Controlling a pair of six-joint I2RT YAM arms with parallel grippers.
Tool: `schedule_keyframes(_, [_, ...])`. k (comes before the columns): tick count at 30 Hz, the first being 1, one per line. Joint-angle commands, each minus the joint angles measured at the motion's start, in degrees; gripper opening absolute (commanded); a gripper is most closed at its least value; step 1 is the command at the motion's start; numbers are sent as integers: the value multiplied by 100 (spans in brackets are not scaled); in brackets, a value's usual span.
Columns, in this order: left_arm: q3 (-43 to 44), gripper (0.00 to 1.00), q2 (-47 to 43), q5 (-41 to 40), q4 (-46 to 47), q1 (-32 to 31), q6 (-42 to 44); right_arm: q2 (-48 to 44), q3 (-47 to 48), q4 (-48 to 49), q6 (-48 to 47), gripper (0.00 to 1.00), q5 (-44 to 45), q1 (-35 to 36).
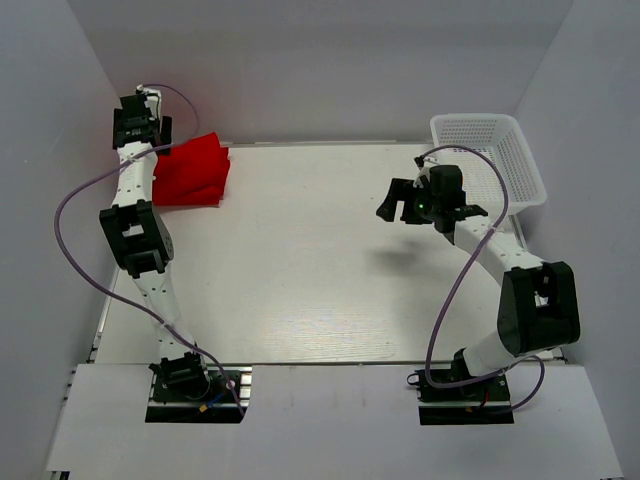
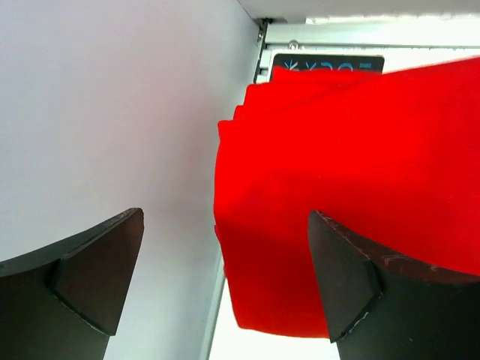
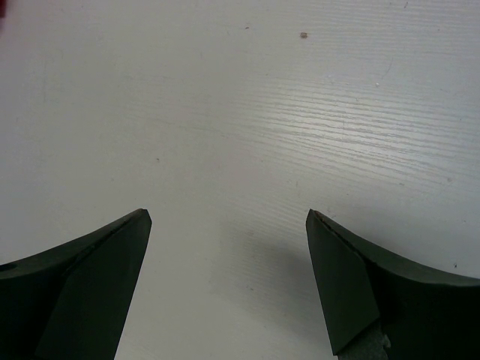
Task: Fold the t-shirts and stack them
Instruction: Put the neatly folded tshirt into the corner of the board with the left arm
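The red t-shirts [image 1: 195, 170] lie folded in a stack at the table's far left corner, close to the side wall. My left gripper [image 1: 158, 132] hovers over the stack's left edge. In the left wrist view the t-shirts [image 2: 337, 165] show layered folded edges, and the left gripper [image 2: 225, 216] is open with nothing clamped; its right finger [image 2: 352, 285] overlaps the cloth in view. My right gripper [image 1: 398, 208] hangs above bare table on the right. In the right wrist view the right gripper [image 3: 227, 214] is open and empty.
A white mesh basket [image 1: 490, 150] stands at the back right corner, just behind the right arm. White walls close in the table [image 1: 300, 260] on the left, back and right. The left wall [image 2: 112, 112] is very near the left gripper.
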Motion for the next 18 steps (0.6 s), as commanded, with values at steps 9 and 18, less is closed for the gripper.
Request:
schedule_keyframes(9, [230, 100, -877, 1366, -596, -144, -1338, -543, -75, -122, -74, 90, 110, 41])
schedule_keyframes(18, [-2575, 100, -2902, 1898, 271, -1792, -2806, -1580, -830, -237, -91, 90, 462, 32])
